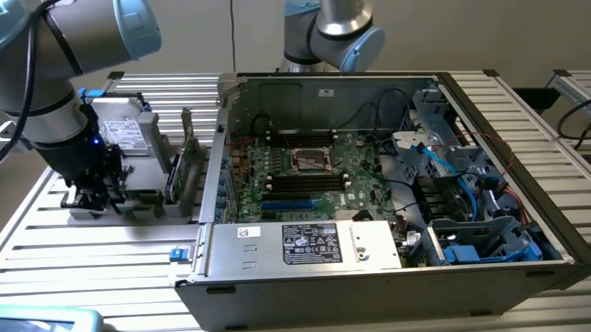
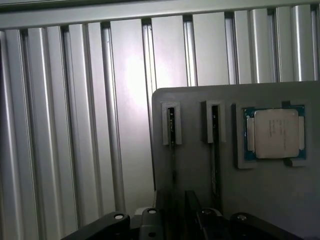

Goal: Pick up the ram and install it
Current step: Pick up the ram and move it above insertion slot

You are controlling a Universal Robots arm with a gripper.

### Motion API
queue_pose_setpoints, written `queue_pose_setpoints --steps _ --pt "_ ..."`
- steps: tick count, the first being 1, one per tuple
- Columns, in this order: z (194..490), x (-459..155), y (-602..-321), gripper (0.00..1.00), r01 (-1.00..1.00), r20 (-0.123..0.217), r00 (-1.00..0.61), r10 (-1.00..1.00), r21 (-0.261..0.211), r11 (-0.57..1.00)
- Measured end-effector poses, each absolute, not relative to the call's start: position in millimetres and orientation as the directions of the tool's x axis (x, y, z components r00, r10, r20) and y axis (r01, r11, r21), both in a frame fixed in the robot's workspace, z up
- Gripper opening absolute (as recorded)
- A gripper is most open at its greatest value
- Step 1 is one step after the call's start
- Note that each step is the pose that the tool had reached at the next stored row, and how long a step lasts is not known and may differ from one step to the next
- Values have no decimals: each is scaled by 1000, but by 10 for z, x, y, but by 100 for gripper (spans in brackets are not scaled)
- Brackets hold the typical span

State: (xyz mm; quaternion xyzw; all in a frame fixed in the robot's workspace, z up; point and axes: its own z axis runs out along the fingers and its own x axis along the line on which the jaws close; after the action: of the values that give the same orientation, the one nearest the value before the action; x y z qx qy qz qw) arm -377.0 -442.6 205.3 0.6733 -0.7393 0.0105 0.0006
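Two ram sticks stand edge-up in slots of a grey holder [image 2: 260, 200]: one ram [image 2: 172, 150] runs straight toward my gripper [image 2: 178, 202], the other ram [image 2: 215, 155] stands beside it. My gripper's dark fingers [image 2: 161, 205] sit low over the first stick with a gap between them, open and holding nothing. In the exterior view my gripper [image 1: 93, 199] hangs down over the holder [image 1: 129, 211] at that view's left, beside the open computer case [image 1: 221, 131].
A processor chip [image 2: 276, 132] lies in a pocket of the holder. A taller green card [image 1: 189, 159] stands in the holder, on the side near the case. Inside the case is the motherboard [image 1: 356, 162] with black slots [image 1: 305, 183], cables and blue drive brackets [image 1: 480, 249]. Ribbed aluminium table [image 1: 111, 256] all around.
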Motion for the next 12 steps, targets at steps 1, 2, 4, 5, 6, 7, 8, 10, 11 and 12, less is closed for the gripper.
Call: queue_pose_setpoints --steps 1,2,4,5,6,7,8,10,11,12 --pt "2047 -3769 -4426 31 -996 15 -93 -996 -15 93" --pt "2039 -3769 -4426 31 -996 15 -93 -996 -15 93" --pt "2012 -3769 -4425 31 -996 15 -93 -996 -15 93" --pt "1999 -3769 -4425 31 -996 15 -93 -996 -15 93" --pt "1993 -3769 -4425 31 -996 15 -93 -996 -15 93" --pt "1994 -3769 -4425 31 -996 15 -93 -996 -15 93" --pt "1994 -3770 -4424 31 -996 15 -93 -996 -15 93" --pt "1994 -3770 -4425 31 -996 15 -93 -996 -15 93" --pt "1993 -3770 -4424 29 -996 15 -93 -996 -15 93" --pt "1993 -3769 -4424 22 -996 15 -93 -996 -15 93"
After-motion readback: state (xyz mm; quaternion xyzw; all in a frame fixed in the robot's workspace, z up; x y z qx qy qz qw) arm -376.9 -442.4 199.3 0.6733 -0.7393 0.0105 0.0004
